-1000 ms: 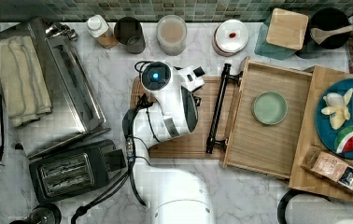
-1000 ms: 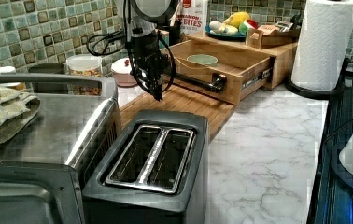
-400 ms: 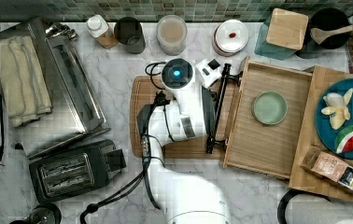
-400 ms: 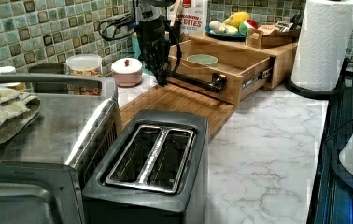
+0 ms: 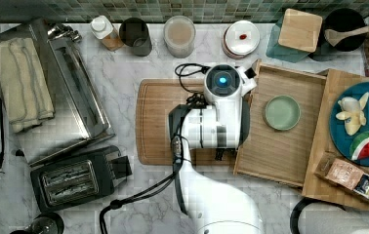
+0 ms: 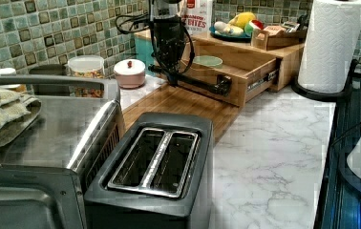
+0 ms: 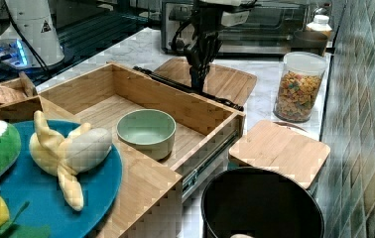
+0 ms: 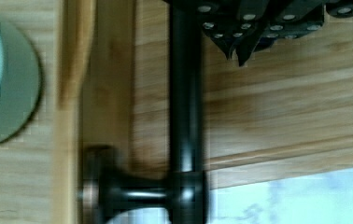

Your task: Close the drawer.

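One drawer [image 5: 290,146] stands pulled out, the gripper [image 7: 199,74] at its black bar handle [image 6: 195,85].

Counted: one drawer holding one green bowl [image 5: 281,112], one cutting board [image 5: 158,122] beside the drawer's front, one toaster [image 6: 154,162], one blue plate [image 7: 36,188] of toy food on the cabinet top, one cereal jar [image 7: 297,87]. In the wrist view the fingertips [image 8: 240,44] sit pressed together just beside the handle bar; whether they touch it cannot be told. They hold nothing. In the top view the drawer lies right of the cutting board, with the arm over the handle.
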`<state>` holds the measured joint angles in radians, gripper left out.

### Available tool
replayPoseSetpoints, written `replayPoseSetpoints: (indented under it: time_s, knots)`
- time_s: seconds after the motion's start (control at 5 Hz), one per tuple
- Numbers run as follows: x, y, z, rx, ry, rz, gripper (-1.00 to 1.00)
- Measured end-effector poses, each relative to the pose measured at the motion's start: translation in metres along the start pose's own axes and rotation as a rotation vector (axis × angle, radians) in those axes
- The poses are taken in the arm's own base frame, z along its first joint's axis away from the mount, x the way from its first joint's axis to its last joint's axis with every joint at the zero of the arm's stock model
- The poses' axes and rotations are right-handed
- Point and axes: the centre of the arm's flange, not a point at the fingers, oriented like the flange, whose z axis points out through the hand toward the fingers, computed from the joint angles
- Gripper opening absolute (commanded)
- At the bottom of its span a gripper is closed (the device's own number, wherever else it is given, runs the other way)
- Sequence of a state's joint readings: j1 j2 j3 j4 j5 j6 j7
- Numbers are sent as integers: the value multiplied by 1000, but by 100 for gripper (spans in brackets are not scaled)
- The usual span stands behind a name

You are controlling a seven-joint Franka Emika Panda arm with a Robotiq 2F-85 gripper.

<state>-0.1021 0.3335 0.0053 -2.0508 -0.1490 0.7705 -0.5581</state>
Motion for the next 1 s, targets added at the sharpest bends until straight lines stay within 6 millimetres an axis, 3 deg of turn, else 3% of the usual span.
replayPoseSetpoints:
  time_s: [0.2, 0.6, 1.0]
  knots:
    - [-2, 15, 6, 7, 7, 26, -100]
    - [-14, 19, 2, 4, 27, 19, -100]
    - [-16, 26, 3, -24, 38, -130, -100]
